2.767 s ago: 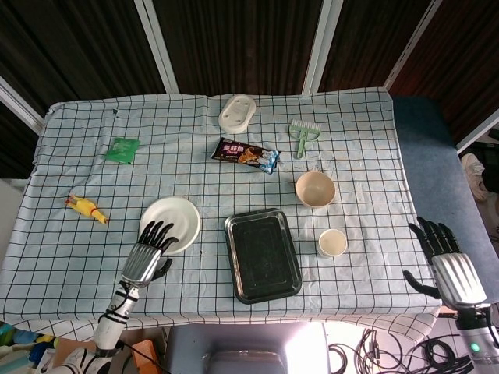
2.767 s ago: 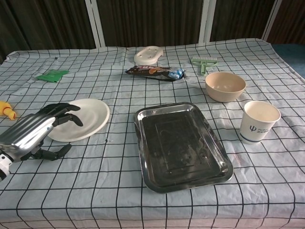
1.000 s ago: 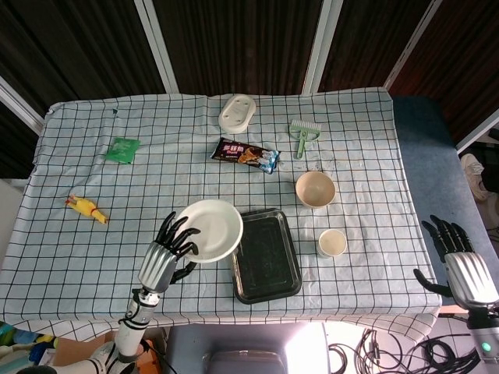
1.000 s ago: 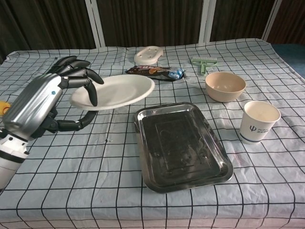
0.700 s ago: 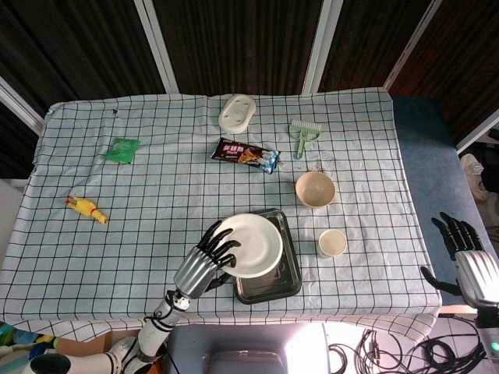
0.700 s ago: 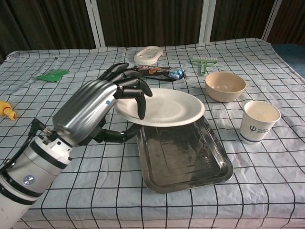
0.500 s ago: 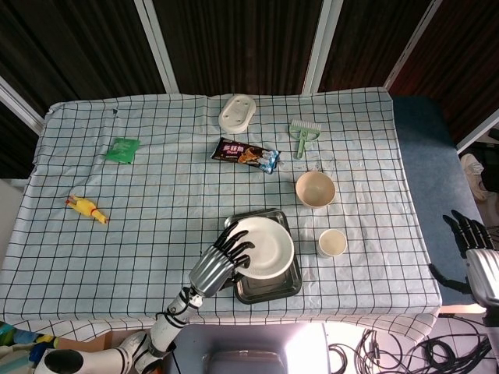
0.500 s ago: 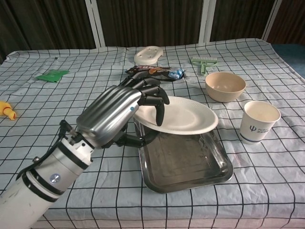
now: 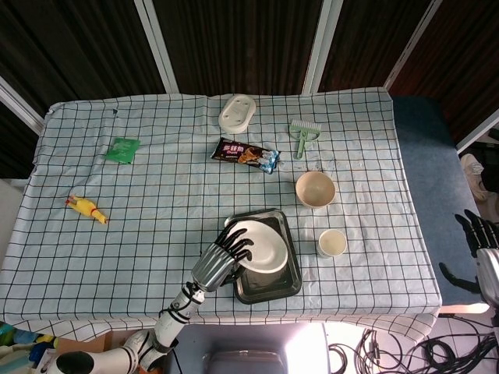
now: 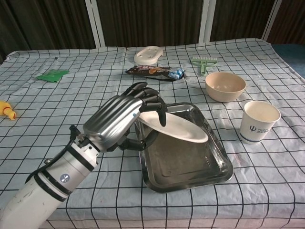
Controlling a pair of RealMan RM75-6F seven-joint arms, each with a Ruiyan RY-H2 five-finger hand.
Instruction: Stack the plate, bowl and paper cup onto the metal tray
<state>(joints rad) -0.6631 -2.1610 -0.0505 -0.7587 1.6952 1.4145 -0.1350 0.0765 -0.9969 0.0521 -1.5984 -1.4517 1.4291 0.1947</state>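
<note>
- Left hand [image 10: 125, 117]: we see it grasping the plate [image 10: 175, 127] by its near-left rim, fingers [image 10: 151, 106] curled over the top and the thumb hooked beneath. It sits over the tray's left edge.
- Plate: white, shallow and tilted, with its right side dipping toward the tray floor. We cannot tell whether that low edge touches the metal. We judge it light and stiff, with a smooth surface that could slide out of a loose pinch. The rim is the only sensible hold, since the flat underside offers nothing once it lies in the tray.
- Tray [image 10: 217, 164]: metal, near the front edge of the table [image 9: 117, 234], about midway along it. We expect its glossy floor to let the plate skate if it is let go at an angle, so it is better lowered flat.
- Bowl [image 10: 225, 86]: beige, upright, right of the tray and further back. We judge it rigid and light. A grip over the rim or around the wall should serve.
- Cup [image 10: 259, 121]: paper, upright, nearer the front edge than the bowl and close to the tray's right side. We judge it very light and crushable, so it wants a gentle wrap around the middle of the wall.
- Right hand [image 9: 490, 253]: beyond the table's right edge, fingers spread, holding nothing.
</note>
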